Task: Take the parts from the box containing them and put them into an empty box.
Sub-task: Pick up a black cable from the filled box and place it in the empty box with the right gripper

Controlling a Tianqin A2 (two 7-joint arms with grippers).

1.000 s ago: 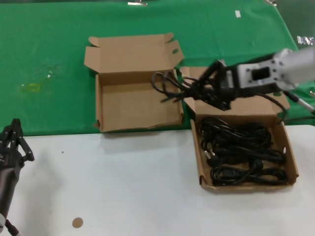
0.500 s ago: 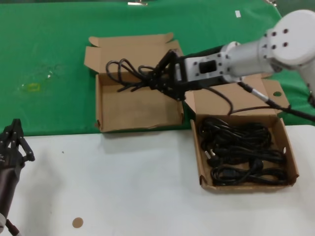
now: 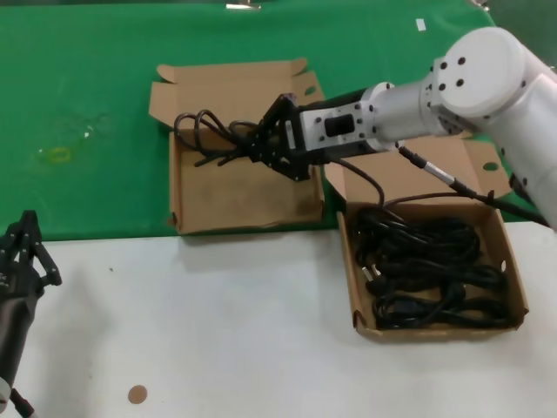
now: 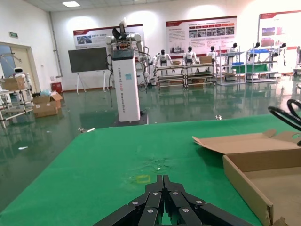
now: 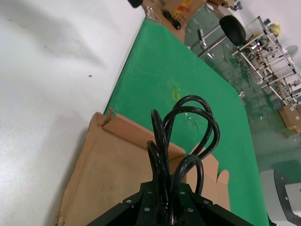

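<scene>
My right gripper point(image 3: 252, 148) hung over the shallow brown cardboard box with the wavy, ragged front rim point(image 3: 245, 225), which sat on the green cloth point(image 3: 87, 96) with its lid folded back. Its fingers were clamped tight on a bundled black power cord point(image 3: 206, 132), and the cord's loops stuck out past the fingertips above the box's bare floor, clear of the cardboard as far as I could see. In the right wrist view the same loops point(image 5: 183, 136) fanned out from between my closed fingers, with the box's open floor point(image 5: 113, 183) beneath them. The other black cords point(image 3: 426, 270) lay coiled in the straight-rimmed brown cardboard box point(image 3: 439, 329) just beside it, on the white table edge point(image 3: 218, 331). My left gripper point(image 4: 162, 207) waited low at the near left corner, fingers pressed together and holding nothing.
</scene>
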